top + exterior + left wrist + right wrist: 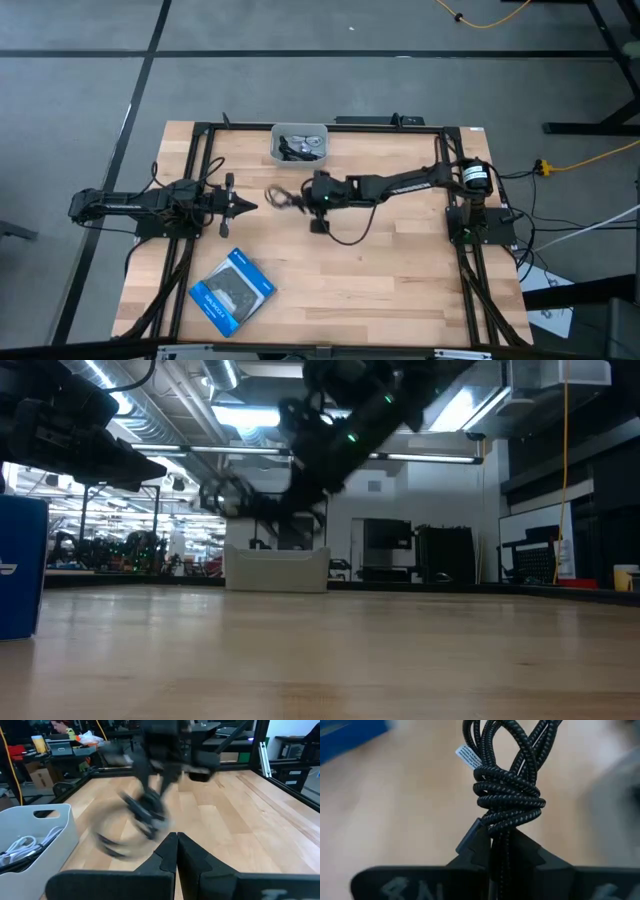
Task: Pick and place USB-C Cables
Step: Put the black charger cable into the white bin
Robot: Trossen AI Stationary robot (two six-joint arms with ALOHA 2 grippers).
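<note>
My right gripper (292, 197) reaches from the table's right side to its middle and is shut on a black braided USB-C cable bundle (507, 795), also seen as a cable bundle (275, 196) in the high view. It carries a small white tag. The cable is up in the air (225, 495), between the grey bin (299, 143) and my left gripper (247, 207). More cables, black and pale, lie inside the bin (35, 827). My left gripper (176, 840) is shut, holds nothing and hovers at the table's left side, pointing toward the cable. My right gripper pinches the black cable bundle between its two fingers, on the strands just below the wrapped middle (504, 831). The fingers come slanting from the table's right side. The bundle is lifted clear of the table, its loops sticking out beyond the fingertips (485, 842).
A flat blue-and-black packet (232, 290) lies on the table's near left part and stands at the left edge of the low view (20, 565). The grey bin sits at the far edge, centre. A black frame rail (190, 180) borders the wooden top.
</note>
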